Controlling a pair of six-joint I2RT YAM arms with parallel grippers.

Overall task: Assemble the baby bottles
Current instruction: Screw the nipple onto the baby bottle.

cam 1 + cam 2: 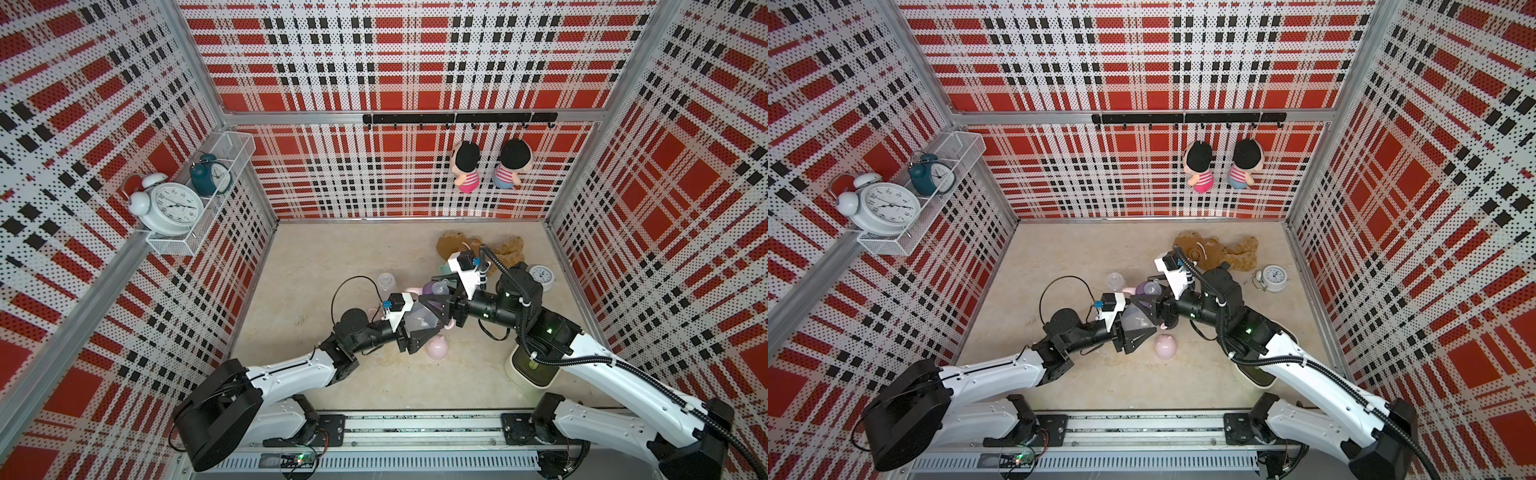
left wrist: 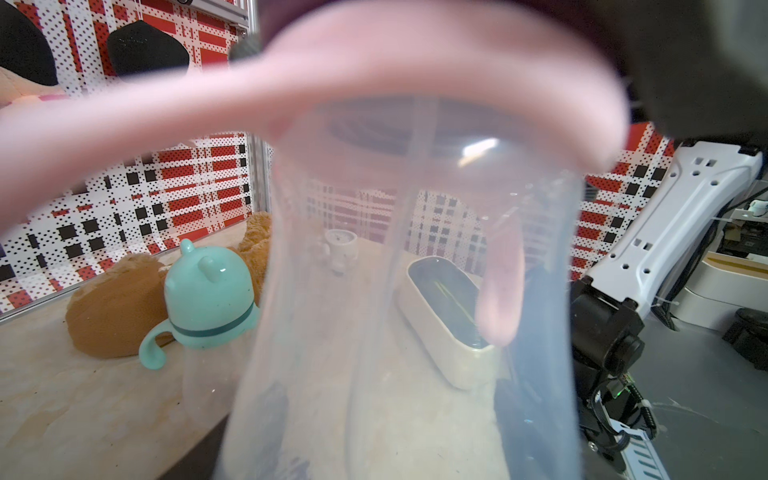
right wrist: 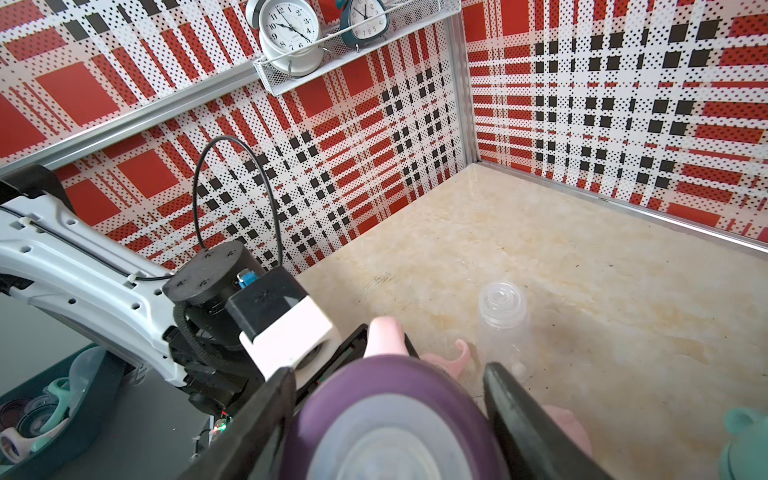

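Note:
My left gripper (image 1: 424, 322) is shut on a clear baby bottle (image 1: 417, 322) (image 2: 415, 291) held above the table. A pink handle ring (image 2: 374, 62) (image 3: 384, 336) sits at its neck. On top is a purple teat collar (image 1: 432, 288) (image 3: 395, 386). My right gripper (image 1: 436, 296) (image 3: 388, 415) has a black finger (image 3: 266, 415) on either side of that collar, closed against it. An open clear bottle (image 1: 386, 283) (image 3: 503, 328) stands on the table beside a loose pink handle (image 3: 453, 359). A mint-capped bottle (image 2: 208, 291) stands by the plush. A pink cap (image 1: 436, 348) lies near the front.
A brown plush toy (image 1: 457, 245) and a small white clock (image 1: 541, 276) lie at the back right. A cream tray (image 1: 532, 365) sits under the right arm. A wire shelf (image 1: 174, 245) with clocks hangs on the left wall. A teal bin (image 3: 41, 415) of spare parts is off the table.

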